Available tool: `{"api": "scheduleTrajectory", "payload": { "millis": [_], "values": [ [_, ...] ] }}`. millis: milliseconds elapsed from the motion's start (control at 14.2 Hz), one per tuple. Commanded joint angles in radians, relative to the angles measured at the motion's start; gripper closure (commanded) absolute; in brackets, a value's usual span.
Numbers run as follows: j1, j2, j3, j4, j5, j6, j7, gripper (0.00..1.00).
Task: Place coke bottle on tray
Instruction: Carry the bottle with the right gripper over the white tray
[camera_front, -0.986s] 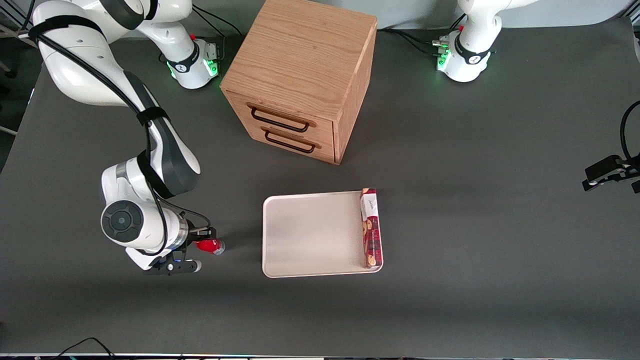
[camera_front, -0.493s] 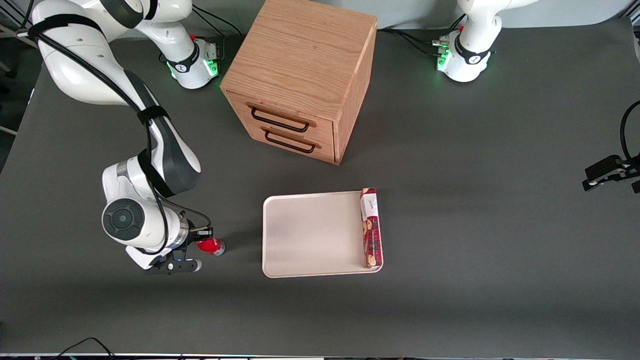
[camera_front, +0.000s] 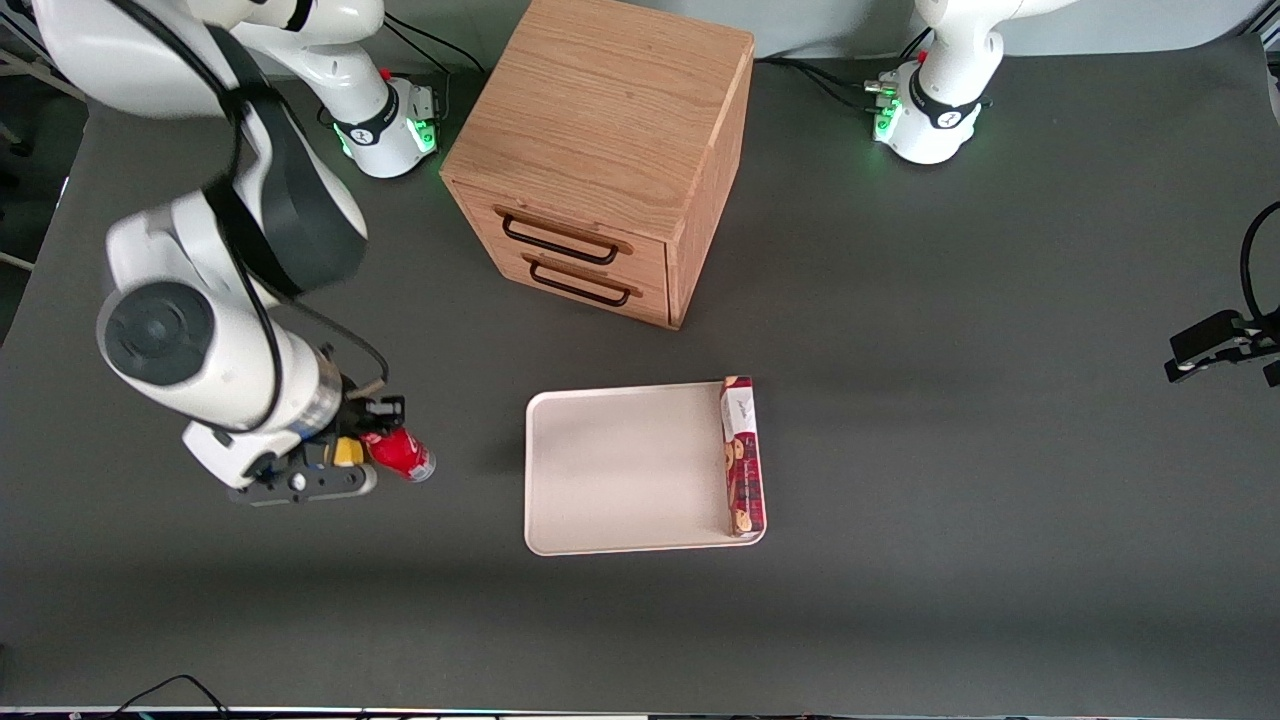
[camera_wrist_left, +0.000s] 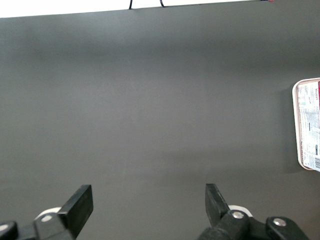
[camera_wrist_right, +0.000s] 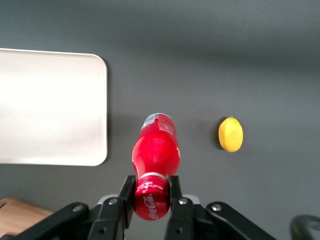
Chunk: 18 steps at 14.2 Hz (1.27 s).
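Note:
My right gripper (camera_front: 378, 438) is shut on the red cap of the coke bottle (camera_front: 401, 456) and holds it in the air above the table, toward the working arm's end. In the right wrist view the fingers (camera_wrist_right: 126, 194) clamp the cap, and the bottle (camera_wrist_right: 155, 150) hangs base down over the grey table. The cream-white tray (camera_front: 620, 470) lies on the table beside the bottle, toward the parked arm's end; its rounded corner shows in the right wrist view (camera_wrist_right: 50, 107). The bottle is apart from the tray.
A yellow lemon (camera_wrist_right: 230, 134) lies on the table below the gripper, partly hidden in the front view (camera_front: 347, 452). A long red cookie box (camera_front: 741, 455) lies in the tray along its edge. A wooden two-drawer cabinet (camera_front: 610, 150) stands farther from the front camera than the tray.
The right arm has risen and lifted the coke bottle off the table. The lemon now shows beside the gripper. The tray and cookie box have not moved.

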Motion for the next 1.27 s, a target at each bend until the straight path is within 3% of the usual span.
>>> {"api": "scheduleTrajectory", "payload": {
  "millis": [0, 211, 423, 563, 1056, 1127, 1197],
  "values": [
    [0.012, 0.026, 0.096, 0.081, -0.016, -0.052, 0.174, 1.0],
    [0.068, 0.101, 0.158, 0.086, -0.023, 0.018, 0.447, 1.0],
    [0.113, 0.179, 0.157, 0.075, -0.069, 0.087, 0.551, 1.0],
    [0.124, 0.233, 0.157, 0.058, -0.118, 0.124, 0.586, 1.0],
    [0.122, 0.29, 0.155, -0.022, -0.135, 0.244, 0.647, 0.99],
    [0.124, 0.296, 0.155, -0.022, -0.137, 0.244, 0.652, 0.96],
    [0.124, 0.296, 0.155, -0.022, -0.135, 0.244, 0.651, 0.86]
  ]
}}
